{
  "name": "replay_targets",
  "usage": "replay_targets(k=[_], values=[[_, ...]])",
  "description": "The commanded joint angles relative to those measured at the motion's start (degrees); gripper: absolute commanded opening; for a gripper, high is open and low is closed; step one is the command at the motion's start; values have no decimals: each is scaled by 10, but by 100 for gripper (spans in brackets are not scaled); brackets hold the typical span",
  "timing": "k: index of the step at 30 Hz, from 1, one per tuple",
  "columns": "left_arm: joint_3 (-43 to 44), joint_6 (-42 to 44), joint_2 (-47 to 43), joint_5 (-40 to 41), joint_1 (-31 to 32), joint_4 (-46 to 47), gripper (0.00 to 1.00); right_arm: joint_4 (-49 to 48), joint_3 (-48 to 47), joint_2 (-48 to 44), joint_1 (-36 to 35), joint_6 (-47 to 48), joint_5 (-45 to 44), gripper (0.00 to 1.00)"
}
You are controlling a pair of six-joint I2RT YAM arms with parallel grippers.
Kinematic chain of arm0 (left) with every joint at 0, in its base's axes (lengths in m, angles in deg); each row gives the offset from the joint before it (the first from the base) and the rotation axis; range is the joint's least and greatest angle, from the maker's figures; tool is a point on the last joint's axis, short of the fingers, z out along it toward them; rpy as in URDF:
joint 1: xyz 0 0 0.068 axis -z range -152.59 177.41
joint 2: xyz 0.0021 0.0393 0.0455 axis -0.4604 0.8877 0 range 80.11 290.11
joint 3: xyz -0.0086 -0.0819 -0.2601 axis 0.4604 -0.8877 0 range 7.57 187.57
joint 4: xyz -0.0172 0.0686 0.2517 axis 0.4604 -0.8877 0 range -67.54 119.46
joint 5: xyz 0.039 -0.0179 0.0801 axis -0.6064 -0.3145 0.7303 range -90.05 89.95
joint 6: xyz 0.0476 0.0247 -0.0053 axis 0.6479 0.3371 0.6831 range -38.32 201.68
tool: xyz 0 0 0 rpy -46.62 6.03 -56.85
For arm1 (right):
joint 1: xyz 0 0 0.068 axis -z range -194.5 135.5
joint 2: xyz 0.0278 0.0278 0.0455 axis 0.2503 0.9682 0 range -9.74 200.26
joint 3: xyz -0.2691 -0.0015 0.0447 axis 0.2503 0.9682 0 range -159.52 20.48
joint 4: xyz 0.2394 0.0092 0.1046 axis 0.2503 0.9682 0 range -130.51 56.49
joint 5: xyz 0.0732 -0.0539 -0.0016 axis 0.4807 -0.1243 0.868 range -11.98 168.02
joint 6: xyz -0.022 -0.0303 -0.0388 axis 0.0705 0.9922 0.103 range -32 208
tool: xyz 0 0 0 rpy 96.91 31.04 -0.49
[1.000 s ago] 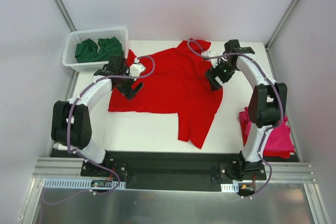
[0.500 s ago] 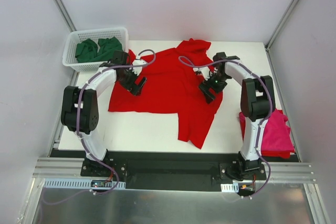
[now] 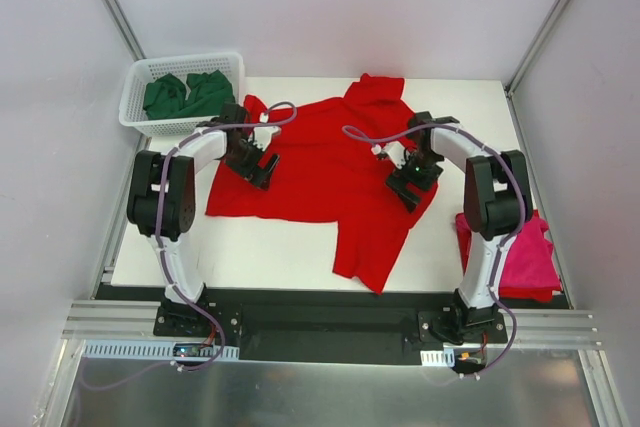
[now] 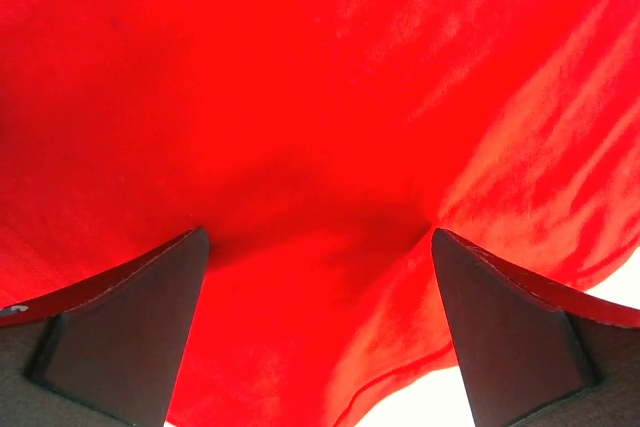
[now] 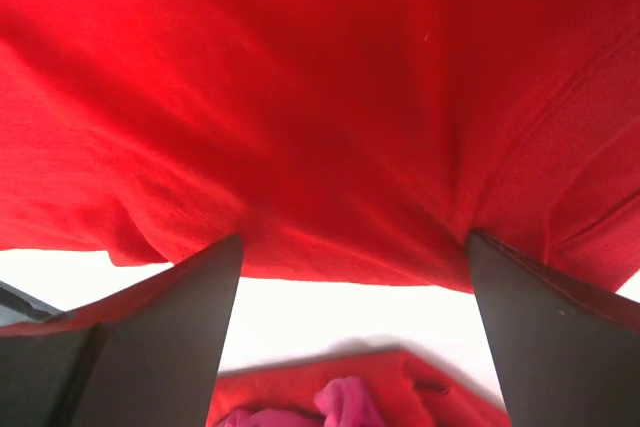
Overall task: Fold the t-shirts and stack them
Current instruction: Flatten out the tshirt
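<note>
Both arms have pulled their elbows in since a second ago, and the right hand [image 3: 408, 187] has slid nearer along the red t-shirt [image 3: 320, 162] while the left hand [image 3: 258, 167] has edged slightly inward.

Nearest first: behind the right hand, down by its arm's base and off to its right, lies the magenta t-shirt [image 3: 525, 257]. It looks like a folded bundle at the surface [image 3: 270, 247] edge, and the right wrist view catches a scrap of it just below the red hem. I'd count that one and the red one under it as done.

Now the red shirt, spread under both hands and still rumpled, with a flap trailing nearer than either hand. The left hand is released, its jaws spread wide and tips pressed down on the cloth, which dimples between them. Nothing is pinched yet. The right hand is the same: jaws wide, planted just inside the shirt's right edge, with bare surface showing right beyond the hem. It looks like both are setting up a grab, so this fold has hardly begun.

Farthest out, beyond the left hand and to its left, the green t-shirts [image 3: 185, 95] sit crumpled in the basket [image 3: 230, 59], untouched. So roughly two are finished, one is in hand, and the greens are still to come.
</note>
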Motion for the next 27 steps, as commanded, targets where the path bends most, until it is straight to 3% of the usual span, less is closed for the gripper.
replay_targets(k=[1,12,19,23,27], values=[[-33,17,-45,-30,-3,-66,94,50,32,-40,2,18,-59,96],[-130,-4,-149,-81,3,-128,93,90,23,-71,4,51,-110,96],[-170,-1,-222,-69,12,-147,93,120,27,-95,4,52,-77,96],[-130,-20,-256,-46,12,-153,93,55,21,-159,-3,6,-16,96],[-94,-33,-263,49,12,-118,95,-69,90,-239,-47,-30,-24,96]])
